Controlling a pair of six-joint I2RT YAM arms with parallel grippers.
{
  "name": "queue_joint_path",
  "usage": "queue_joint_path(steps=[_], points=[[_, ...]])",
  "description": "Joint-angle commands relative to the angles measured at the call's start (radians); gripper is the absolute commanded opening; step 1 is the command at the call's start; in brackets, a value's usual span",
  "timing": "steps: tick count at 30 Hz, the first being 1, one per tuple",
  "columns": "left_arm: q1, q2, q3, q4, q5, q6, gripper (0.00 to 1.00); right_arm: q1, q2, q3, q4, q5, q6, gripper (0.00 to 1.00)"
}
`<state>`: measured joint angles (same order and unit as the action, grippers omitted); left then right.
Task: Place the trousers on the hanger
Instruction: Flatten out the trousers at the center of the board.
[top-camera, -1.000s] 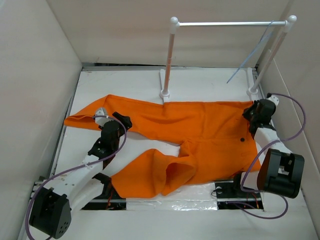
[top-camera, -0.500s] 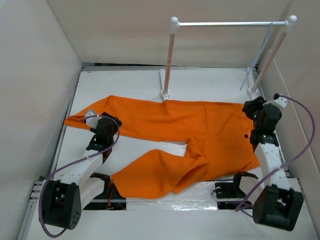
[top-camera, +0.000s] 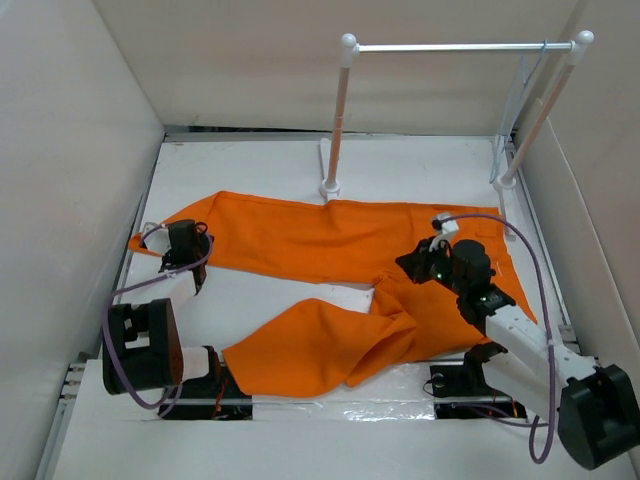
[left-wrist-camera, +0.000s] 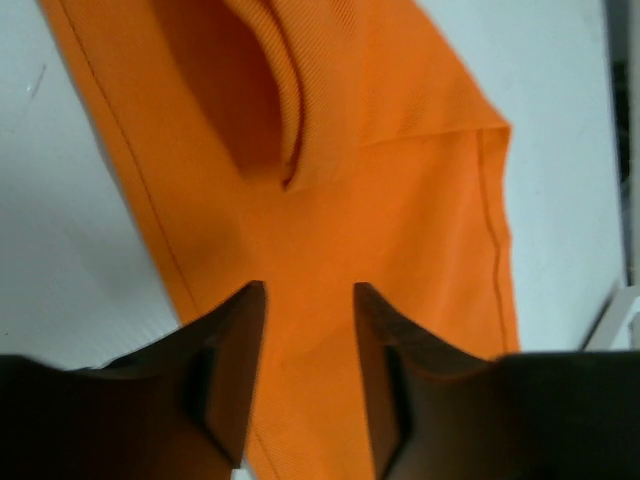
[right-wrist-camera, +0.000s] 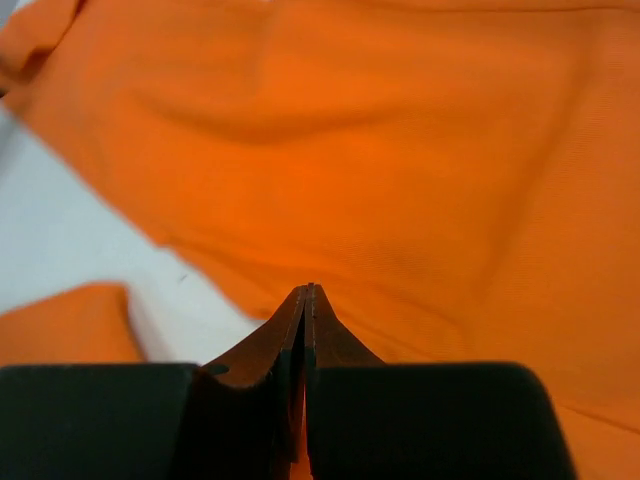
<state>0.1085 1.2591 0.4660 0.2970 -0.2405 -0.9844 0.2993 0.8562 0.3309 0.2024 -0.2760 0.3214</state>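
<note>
The orange trousers lie spread on the white table, waist to the right, one leg reaching left and the other folded toward the front. My left gripper is open just above the far leg's left end; the left wrist view shows its jaws apart over the hemmed cloth. My right gripper is shut and hovers over the crotch area; the right wrist view shows its jaws pressed together above the cloth. The pale hanger hangs from the crossbar's right end.
A white two-post rack with a silver crossbar stands at the back, its posts at the middle and right. Beige walls close in on the left, back and right. Bare white table shows behind the trousers.
My right gripper has moved left from the waist's right edge to the crotch area. My left gripper has moved left to the leg's end. The hanger has swung to hang nearly vertical.
</note>
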Motion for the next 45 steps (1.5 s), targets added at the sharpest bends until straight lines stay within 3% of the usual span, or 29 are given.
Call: queue_joint_path(steps=[1,3,4,12,18,23,26,27,30,33,37,40,41,45], points=[[0.002,0.031,0.072,0.004,0.043,-0.031,0.41,0.107,0.036,0.065,0.098,0.004,-0.079,0.08],[0.011,0.037,0.092,-0.021,-0.002,-0.014,0.54,0.173,0.061,0.054,0.145,0.001,-0.084,0.15],[0.022,0.042,0.117,-0.025,-0.014,-0.007,0.54,0.194,0.070,0.047,0.169,0.001,-0.079,0.16],[0.045,0.174,0.243,-0.133,-0.100,0.010,0.54,0.288,0.107,0.069,0.181,-0.081,-0.084,0.24],[0.045,0.315,0.373,-0.249,-0.098,0.010,0.52,0.288,0.090,0.079,0.161,-0.083,-0.088,0.26],[0.054,0.332,0.382,-0.243,-0.128,0.018,0.50,0.288,0.101,0.077,0.164,-0.088,-0.090,0.27],[0.054,0.338,0.393,-0.222,-0.134,0.032,0.37,0.288,0.121,0.082,0.170,-0.091,-0.088,0.27],[0.054,0.342,0.399,-0.214,-0.132,0.035,0.24,0.288,0.127,0.082,0.175,-0.091,-0.090,0.27],[0.054,0.364,0.428,-0.196,-0.125,0.049,0.00,0.288,0.148,0.086,0.178,-0.094,-0.091,0.27],[0.054,0.381,0.488,-0.185,-0.115,0.061,0.00,0.288,0.164,0.089,0.181,-0.085,-0.094,0.28],[0.054,0.414,0.707,-0.231,-0.144,0.076,0.00,0.299,0.190,0.094,0.180,-0.068,-0.102,0.28],[0.054,0.497,0.877,-0.371,-0.248,0.113,0.00,0.310,0.210,0.103,0.178,-0.066,-0.111,0.28],[0.054,0.520,0.922,-0.372,-0.249,0.113,0.03,0.310,0.211,0.106,0.177,-0.066,-0.111,0.28],[0.065,0.602,1.062,-0.527,-0.327,0.138,0.61,0.319,0.216,0.112,0.166,-0.051,-0.123,0.30]])
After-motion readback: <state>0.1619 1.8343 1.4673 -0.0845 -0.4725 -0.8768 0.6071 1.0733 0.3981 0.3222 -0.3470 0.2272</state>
